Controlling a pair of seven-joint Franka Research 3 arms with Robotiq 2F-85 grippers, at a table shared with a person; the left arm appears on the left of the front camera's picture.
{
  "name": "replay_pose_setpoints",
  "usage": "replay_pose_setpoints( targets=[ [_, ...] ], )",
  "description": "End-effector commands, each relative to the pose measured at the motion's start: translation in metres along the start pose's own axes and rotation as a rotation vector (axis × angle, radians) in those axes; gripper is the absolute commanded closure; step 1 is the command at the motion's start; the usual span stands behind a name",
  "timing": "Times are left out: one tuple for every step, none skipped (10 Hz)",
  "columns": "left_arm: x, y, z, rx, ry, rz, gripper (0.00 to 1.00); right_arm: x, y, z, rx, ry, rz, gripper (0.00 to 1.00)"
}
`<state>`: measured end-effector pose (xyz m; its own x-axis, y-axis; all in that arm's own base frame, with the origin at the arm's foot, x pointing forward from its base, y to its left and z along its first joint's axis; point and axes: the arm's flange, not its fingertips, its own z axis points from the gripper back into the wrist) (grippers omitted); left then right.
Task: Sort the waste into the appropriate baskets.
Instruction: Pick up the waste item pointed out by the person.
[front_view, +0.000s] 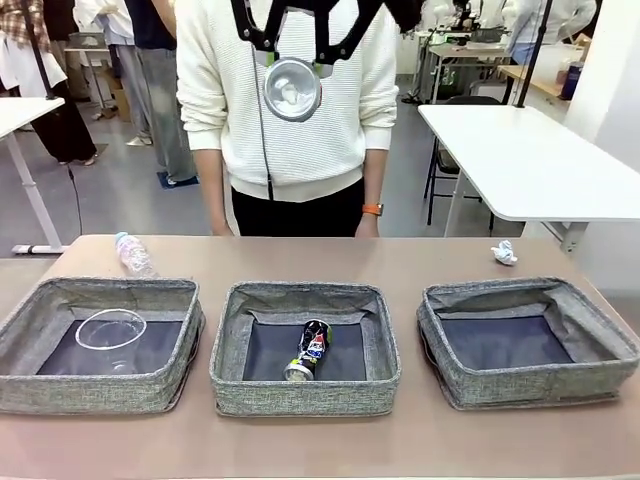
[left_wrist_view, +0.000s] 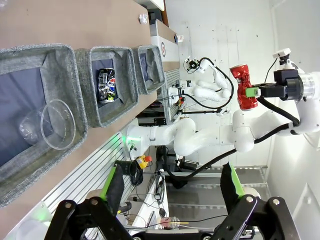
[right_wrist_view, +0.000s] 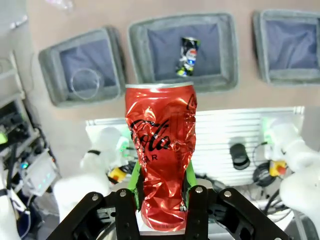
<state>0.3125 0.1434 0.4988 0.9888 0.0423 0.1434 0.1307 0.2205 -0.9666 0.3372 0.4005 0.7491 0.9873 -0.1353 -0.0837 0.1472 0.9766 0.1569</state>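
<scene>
Baskets: three grey woven bins are set in a row on the brown table (front_view: 400, 255).
Left basket (front_view: 100, 392): a clear plastic cup (front_view: 110, 329) is contained, tipped so that its round mouth is seen.
Middle basket (front_view: 300, 397): a dark printed drink can (front_view: 309, 351) is laid flat, its long axis near-to-far and its silver end toward the near wall.
Right basket (front_view: 520, 388): its dark bottom is seen.
Clear plastic bottle (front_view: 133, 255): laid on the table just beyond the left basket.
Crushed red can (right_wrist_view: 162, 150): clamped low on its body between the green pads of the right gripper (right_wrist_view: 162, 187) and raised well apart from the baskets. Its long axis is set across the fingers.
Crumpled white paper ball (front_view: 504, 253): lying on the table beyond the right basket.
Left gripper (left_wrist_view: 171, 182): fingers spread wide.
</scene>
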Motion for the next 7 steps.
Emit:
replay_pose_setpoints(
  targets=[
    [-0.0034, -0.0003, 0.0007, 0.005, 0.006, -0.007, 0.0, -0.0066, -0.0053, 0.0021, -0.012, -0.003, 0.037, 0.63],
    [-0.0034, -0.0003, 0.0007, 0.005, 0.006, -0.007, 0.0, -0.0066, -0.0053, 0.0021, -0.012, -0.003, 0.037, 0.63],
    [-0.0034, -0.0003, 0.0007, 0.005, 0.006, -0.007, 0.0, -0.0066, -0.0053, 0.0021, -0.012, -0.003, 0.037, 0.63],
    [-0.0034, -0.0003, 0.0007, 0.005, 0.006, -0.007, 0.0, -0.0066, -0.0053, 0.0021, -0.012, -0.003, 0.037, 0.63],
    [-0.0034, -0.0003, 0.0007, 0.005, 0.006, -0.007, 0.0, -0.0066, -0.0053, 0.0021, -0.012, -0.003, 0.037, 0.63],
    [-0.0034, -0.0003, 0.0007, 0.005, 0.006, -0.007, 0.0, -0.0066, -0.0053, 0.0021, -0.012, -0.003, 0.037, 0.63],
    [-0.0034, -0.0003, 0.0007, 0.005, 0.006, -0.007, 0.0, -0.0066, -0.0053, 0.0021, -0.012, -0.003, 0.037, 0.63]
  ],
)
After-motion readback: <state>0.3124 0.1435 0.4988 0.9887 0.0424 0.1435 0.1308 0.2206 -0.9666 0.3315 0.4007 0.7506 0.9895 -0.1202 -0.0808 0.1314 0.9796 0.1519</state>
